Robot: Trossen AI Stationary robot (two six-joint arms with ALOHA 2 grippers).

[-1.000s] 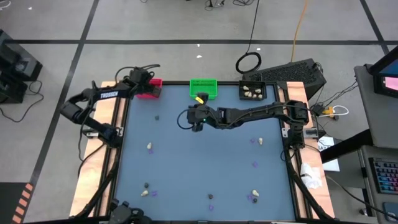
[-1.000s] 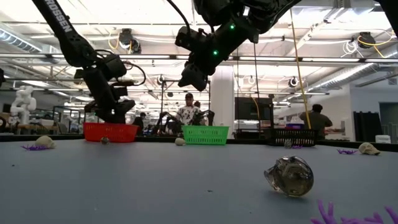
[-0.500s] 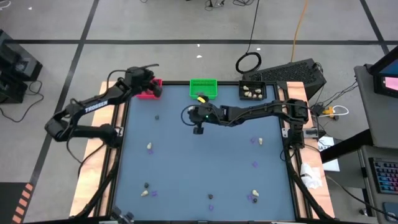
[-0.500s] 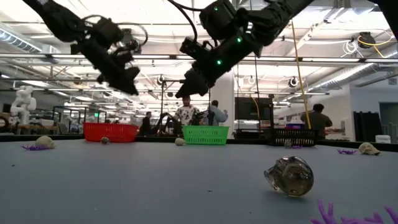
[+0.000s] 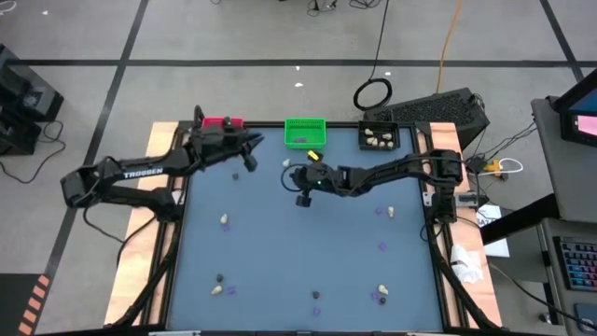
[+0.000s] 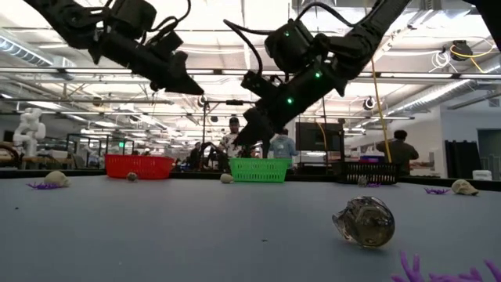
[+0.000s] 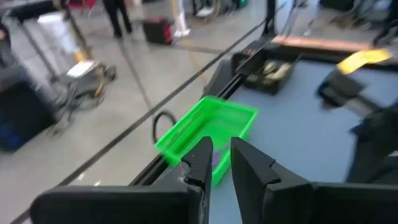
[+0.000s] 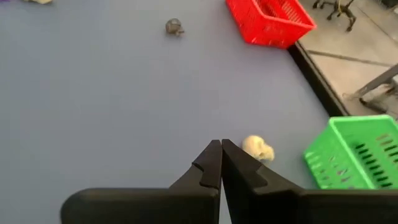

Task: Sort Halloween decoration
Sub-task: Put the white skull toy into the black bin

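I'm swinging the left gripper [image 5: 250, 161] off the red bin [image 5: 222, 123], jaws narrowing on nothing, while the right gripper [image 5: 302, 199], jaws shut, is nearing the cream lump [image 8: 258, 148].

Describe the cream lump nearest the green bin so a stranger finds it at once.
Find the green bin at the table's far edge. Just in front of its left corner lies one cream-white lump, alone on the blue mat; the dark lump to its left sits nearer the red bin.
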